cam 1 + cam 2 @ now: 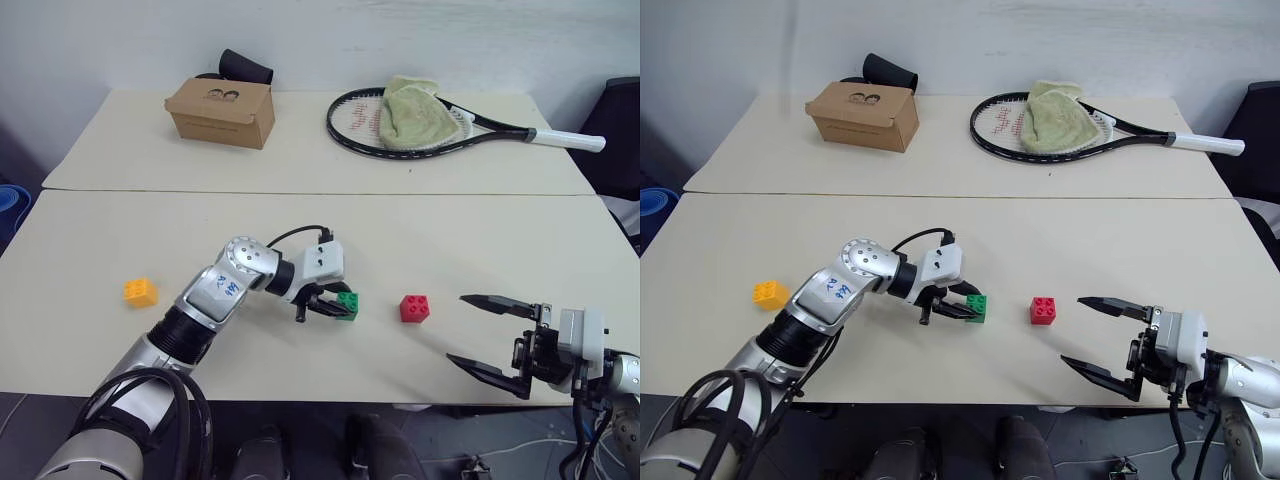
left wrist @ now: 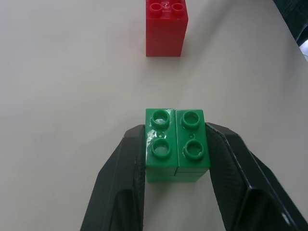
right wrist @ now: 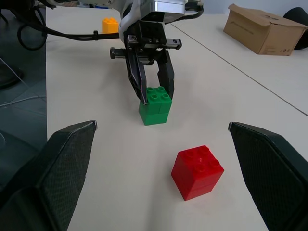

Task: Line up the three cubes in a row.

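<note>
Currently, the green cube point(image 1: 347, 305) is gripped by the left gripper point(image 1: 333, 306), whose two black fingers point(image 2: 126, 178) are pressed against its opposite sides; in the left wrist view the four studs are seen facing up between them. The cube is seen sitting on the near table point(image 1: 420, 240), roughly at the middle of its front half. The red cube point(image 1: 415, 308) is placed just beside it, toward the robot's right, with a bare gap of tabletop between the two; they are not touching. The yellow-orange cube point(image 1: 140, 292) is set well apart from both, far over on the robot's left, at about the same depth on the table.

The right gripper point(image 1: 487, 332) is held off near the front right corner of the table, its fingers spread wide with nothing between them. It is pointed toward the red cube, which is framed between its open fingers point(image 3: 60, 163) in the right wrist view, with the green cube and the left gripper seen beyond.

On the far table point(image 1: 300, 165), a brown cardboard box point(image 1: 221, 112) is placed on the left side, with a dark rolled object point(image 1: 245, 67) just behind it. A black racket point(image 1: 430, 127) with a white handle is laid on the right side, and a pale green towel point(image 1: 413, 110) is draped over its strings.
</note>
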